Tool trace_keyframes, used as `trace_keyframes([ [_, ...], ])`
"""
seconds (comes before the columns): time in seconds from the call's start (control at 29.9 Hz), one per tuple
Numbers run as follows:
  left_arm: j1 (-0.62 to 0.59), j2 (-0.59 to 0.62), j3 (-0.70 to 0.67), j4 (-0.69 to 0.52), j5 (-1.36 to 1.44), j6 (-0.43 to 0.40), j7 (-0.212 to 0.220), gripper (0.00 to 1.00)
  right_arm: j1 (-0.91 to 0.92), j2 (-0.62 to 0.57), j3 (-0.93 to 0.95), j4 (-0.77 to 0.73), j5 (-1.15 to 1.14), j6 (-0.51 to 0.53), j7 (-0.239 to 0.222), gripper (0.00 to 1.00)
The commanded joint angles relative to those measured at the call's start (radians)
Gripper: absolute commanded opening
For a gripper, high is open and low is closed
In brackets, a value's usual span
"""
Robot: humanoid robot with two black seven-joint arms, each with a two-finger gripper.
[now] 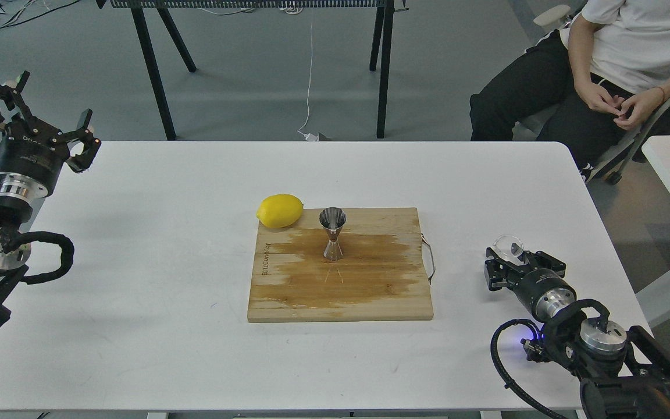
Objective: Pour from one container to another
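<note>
Only real text I can spot is a dark brand stamp running sideways along the left edge of the wooden cutting board (341,273), too small to actually read. There's also some faint white lettering on the black body of the left arm's wrist (25,152), equally illegible.

A cutting board (370,291) lies mid-table (166,326). A jigger (332,234) stands on its far half, a lemon (280,210) at its far-left corner. A glass cup (509,245) sits well right.
</note>
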Motion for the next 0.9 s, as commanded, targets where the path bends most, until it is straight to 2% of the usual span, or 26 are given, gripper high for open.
trace_keyframes([
  [0.0, 0.0, -0.002, 0.0, 0.001, 0.0, 0.0, 0.0, 1.0, 0.001, -0.001, 0.002, 0.003, 0.001, 0.001, 0.002, 0.51],
  [0.07, 0.0, 0.0, 0.0, 0.001, 0.0, 0.002, 0.0, 1.0, 0.004, -0.001, 0.004, 0.002, 0.001, 0.001, 0.004, 0.37],
  [0.17, 0.0, 0.0, 0.001, 0.0, 0.0, 0.0, 0.0, 1.0, 0.005, -0.007, 0.005, 0.002, -0.001, 0.001, 0.004, 0.35],
  [0.23, 0.0, 0.0, 0.001, 0.0, 0.0, 0.0, 0.0, 1.0, 0.005, -0.011, 0.005, 0.002, -0.001, -0.001, 0.004, 0.42],
  [0.3, 0.0, 0.0, 0.0, 0.0, 0.0, 0.0, 0.0, 1.0, 0.005, -0.018, 0.008, 0.002, 0.001, -0.001, 0.004, 0.56],
  [0.43, 0.0, 0.001, 0.0, 0.0, 0.0, 0.0, 0.0, 1.0, 0.003, -0.024, 0.013, 0.008, 0.001, 0.001, 0.002, 0.72],
  [0.67, 0.0, 0.003, 0.0, -0.002, 0.0, 0.0, -0.002, 1.0, 0.003, -0.027, 0.014, 0.009, 0.001, 0.001, 0.004, 0.78],
  [0.7, 0.0, 0.003, 0.0, -0.002, 0.0, 0.0, -0.002, 1.0, 0.003, -0.027, 0.014, 0.011, 0.001, 0.002, 0.004, 0.83],
  [0.74, 0.0, 0.004, 0.0, -0.002, 0.0, 0.0, -0.002, 1.0, 0.003, -0.027, 0.016, 0.012, 0.002, 0.004, 0.004, 0.94],
  [0.77, 0.0, 0.004, 0.0, -0.002, 0.0, 0.0, -0.002, 1.0, 0.003, -0.028, 0.016, 0.014, 0.004, 0.013, 0.004, 0.98],
  [0.87, 0.0, 0.004, -0.002, -0.002, 0.0, 0.0, -0.002, 1.0, 0.003, -0.053, 0.024, 0.04, 0.004, 0.053, 0.004, 0.98],
])
